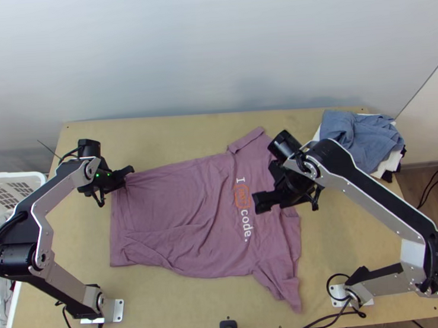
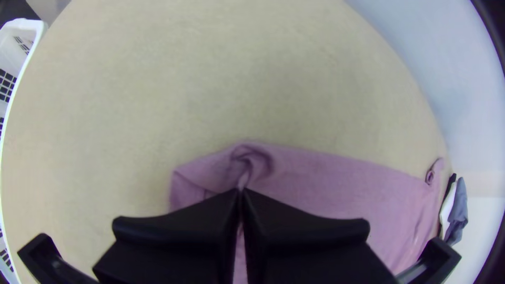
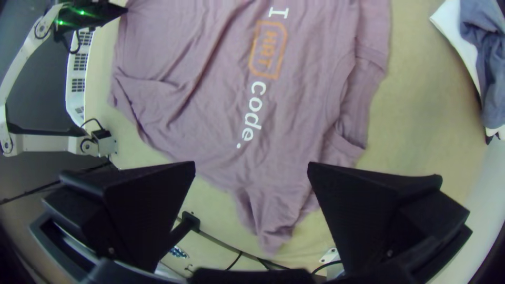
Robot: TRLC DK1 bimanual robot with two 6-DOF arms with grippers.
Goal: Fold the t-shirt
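The right gripper (image 3: pixel 251 164), fingers spread, hangs over the t-shirt (image 1: pixel 186 207); its long axis runs from beneath them toward the left gripper (image 2: pixel 241 190), pinching near a hem corner (image 2: pixel 210 171).

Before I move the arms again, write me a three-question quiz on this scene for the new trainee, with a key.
1. True or false: the right hand is open above the t-shirt.
2. Which part of the shirt does the left hand pinch?
A) a sleeve
B) a corner at the hem end
C) the collar
3. Fill in the colour: the cloth on top of the pile is ____.

Key: 1. true; 2. B; 3. blue-grey
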